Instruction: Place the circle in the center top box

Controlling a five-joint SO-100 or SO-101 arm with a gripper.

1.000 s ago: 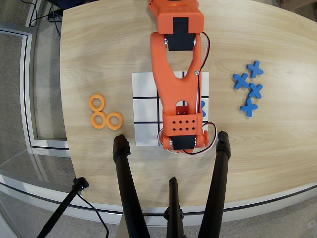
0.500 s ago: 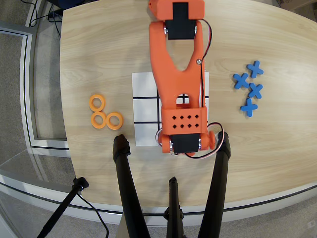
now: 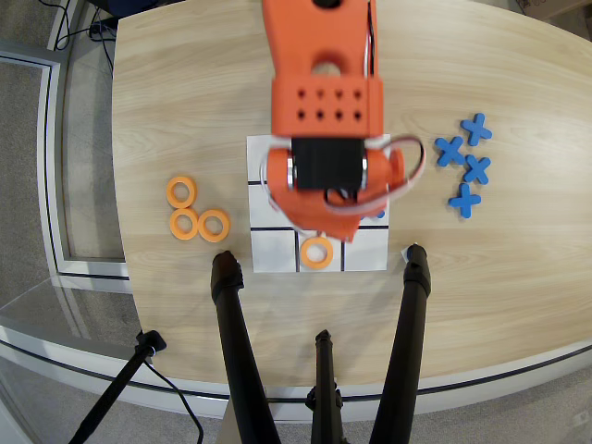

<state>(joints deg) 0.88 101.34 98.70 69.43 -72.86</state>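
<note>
The circle [image 3: 316,252] lies flat in the center top box [image 3: 320,267], the grid cell nearest the tripod legs [image 3: 236,351]. The pincer [image 3: 326,222] is above it; arm hides its opening, so state unknown. Three rings [image 3: 196,211] sit on the desk [image 3: 185,92] at left.

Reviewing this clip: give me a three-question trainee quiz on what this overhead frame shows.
1. True or false: the circle lies inside the center top box.
2. How many orange rings lie off the grid, left in the overhead view?
3. Multiple choice: the blue crosses sit A) on the grid, B) right of it, C) by the tripod legs.

Key: 1 true; 2 three; 3 B.
</note>
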